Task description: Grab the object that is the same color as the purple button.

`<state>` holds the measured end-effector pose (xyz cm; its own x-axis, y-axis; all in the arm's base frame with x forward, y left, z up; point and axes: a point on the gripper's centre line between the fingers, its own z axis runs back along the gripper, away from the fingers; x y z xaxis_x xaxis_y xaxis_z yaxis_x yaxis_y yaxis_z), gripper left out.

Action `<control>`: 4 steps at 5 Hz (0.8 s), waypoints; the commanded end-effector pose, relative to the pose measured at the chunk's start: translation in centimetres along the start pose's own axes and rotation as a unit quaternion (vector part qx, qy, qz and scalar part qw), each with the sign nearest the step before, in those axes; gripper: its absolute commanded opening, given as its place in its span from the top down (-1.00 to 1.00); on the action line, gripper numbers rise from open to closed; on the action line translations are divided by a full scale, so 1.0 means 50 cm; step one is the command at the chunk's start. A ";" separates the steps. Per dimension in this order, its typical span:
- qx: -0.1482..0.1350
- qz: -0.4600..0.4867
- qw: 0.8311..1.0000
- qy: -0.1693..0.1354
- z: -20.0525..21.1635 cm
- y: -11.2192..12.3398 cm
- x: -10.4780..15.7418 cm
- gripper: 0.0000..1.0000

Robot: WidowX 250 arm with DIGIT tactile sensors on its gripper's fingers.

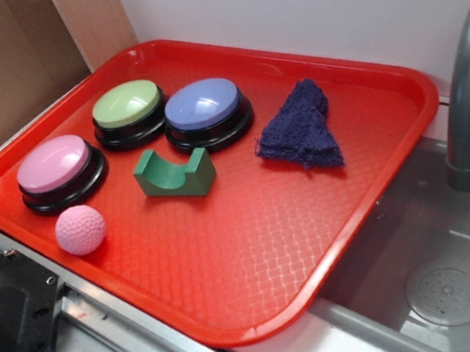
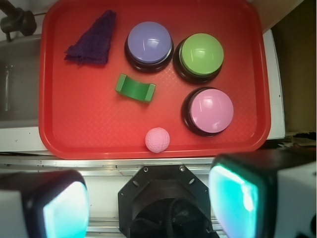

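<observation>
A dark purple terry rag [image 1: 300,129] [image 2: 92,40], roughly triangular, lies flat on the red tray [image 1: 254,252] [image 2: 89,129], to the right of the purple button [image 1: 204,108] [image 2: 149,44] in the exterior view. My gripper [image 2: 148,201] hangs high above the tray's near edge, well away from the rag. Its two teal pads [image 2: 64,210] stand wide apart with nothing between them. The exterior view does not show the gripper.
A green-topped button [image 1: 127,108] [image 2: 201,55], a pink-topped button [image 1: 56,168] [image 2: 211,111], a green arch block [image 1: 174,173] [image 2: 134,88] and a pink dimpled ball [image 1: 80,229] [image 2: 157,140] share the tray. A grey sink [image 1: 442,278] with a faucet [image 1: 468,99] lies beside it.
</observation>
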<state>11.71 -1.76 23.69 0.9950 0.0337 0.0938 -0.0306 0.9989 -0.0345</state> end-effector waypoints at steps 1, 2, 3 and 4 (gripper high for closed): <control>0.000 0.000 1.000 0.000 0.000 0.000 0.000 -1.00; -0.013 0.036 0.999 -0.024 -0.030 -0.035 0.024 -1.00; -0.036 0.064 0.996 -0.054 -0.064 -0.066 0.051 -1.00; -0.055 0.100 0.992 -0.050 -0.107 -0.095 0.093 -1.00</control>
<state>16.68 -6.33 18.01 0.9591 0.2446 0.1422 -0.2235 0.9632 -0.1495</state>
